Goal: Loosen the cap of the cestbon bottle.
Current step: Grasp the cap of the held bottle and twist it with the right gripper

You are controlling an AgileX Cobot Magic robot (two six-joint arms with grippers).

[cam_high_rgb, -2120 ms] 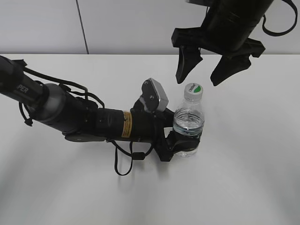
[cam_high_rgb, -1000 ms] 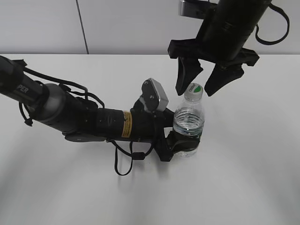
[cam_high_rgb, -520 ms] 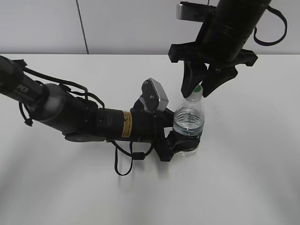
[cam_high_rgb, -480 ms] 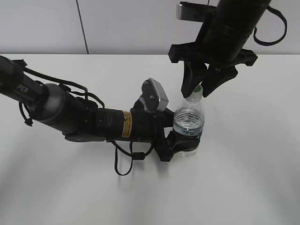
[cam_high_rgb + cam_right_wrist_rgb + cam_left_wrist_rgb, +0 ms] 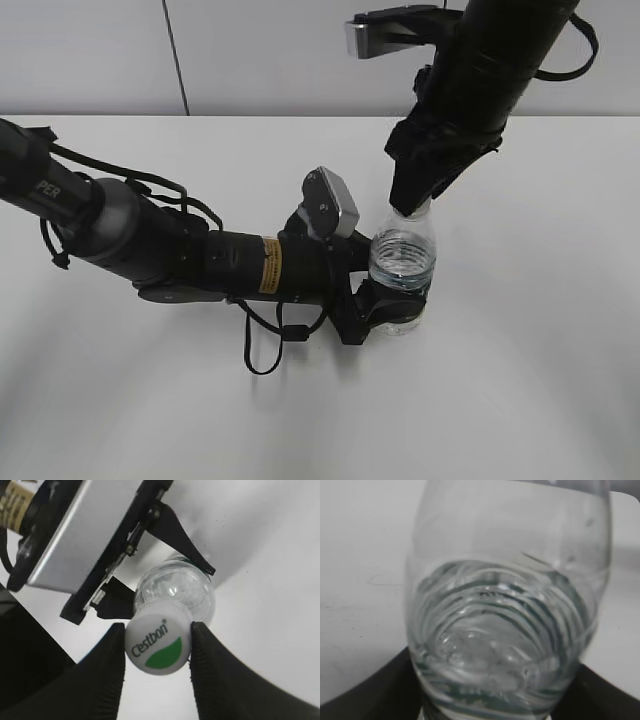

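Observation:
The clear cestbon bottle (image 5: 403, 265) stands upright on the white table. My left gripper (image 5: 385, 312) is shut on its lower body; the bottle fills the left wrist view (image 5: 505, 630), with black jaws at both bottom corners. My right gripper (image 5: 412, 200) comes down from above and is shut on the cap, which it hides in the exterior view. In the right wrist view the white cap (image 5: 157, 644) with green lettering and a green half-disc sits pinched between the two black fingers of the right gripper (image 5: 157, 647), above the bottle's shoulder (image 5: 182, 587).
The left arm (image 5: 180, 255) lies low across the table from the left, with a loose black cable loop (image 5: 265, 350) in front of it. The right arm (image 5: 490, 70) hangs down from the upper right. A pale wall (image 5: 250, 50) stands behind the table's far edge.
My right gripper came down over the bottle top, closed its fingers on the cap and has turned about the bottle's axis. The left arm and the bottle have stayed put.

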